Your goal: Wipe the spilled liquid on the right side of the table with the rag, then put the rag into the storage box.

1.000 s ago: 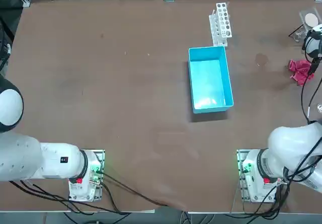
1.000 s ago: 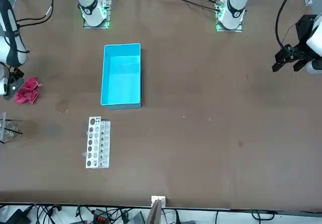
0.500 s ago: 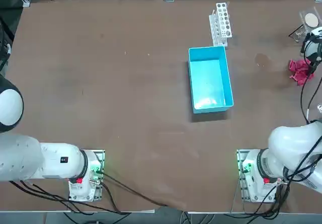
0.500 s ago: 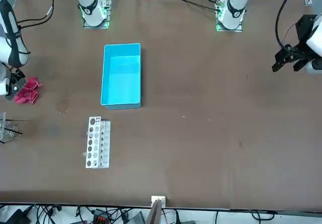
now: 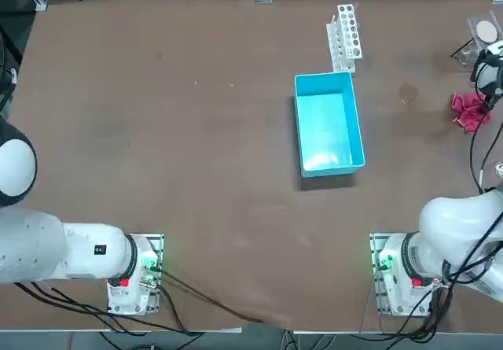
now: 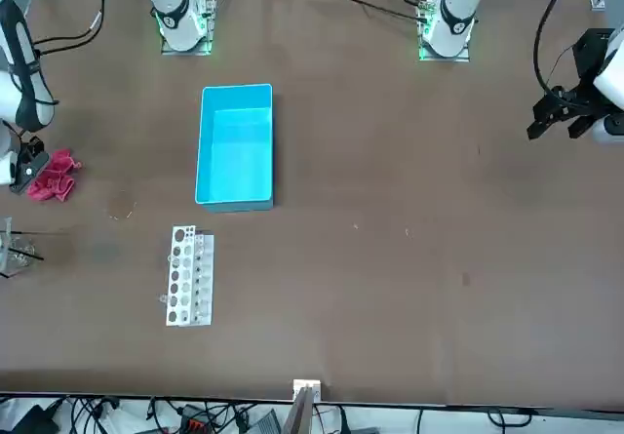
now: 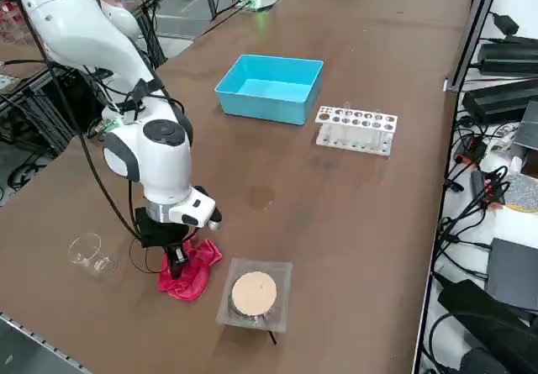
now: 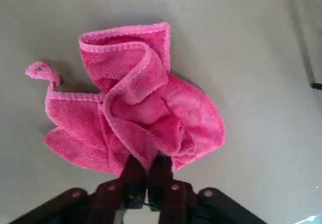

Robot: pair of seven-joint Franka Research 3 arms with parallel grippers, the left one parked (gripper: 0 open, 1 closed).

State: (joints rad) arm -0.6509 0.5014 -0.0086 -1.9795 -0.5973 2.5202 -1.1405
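The pink rag lies bunched on the brown table at its far right edge. My right gripper slants down over it, shut on a fold at the rag's near edge; it shows by the rag. The spilled liquid is a faint roundish patch between rag and bin. The light-blue storage box sits empty mid-table.
A white test-tube rack stands beyond the bin. A clear square dish with a tan disc lies close to the rag. A glass beaker lies on its side near the table's right edge.
My right gripper has closed on the rag's edge. The rag has not visibly moved.
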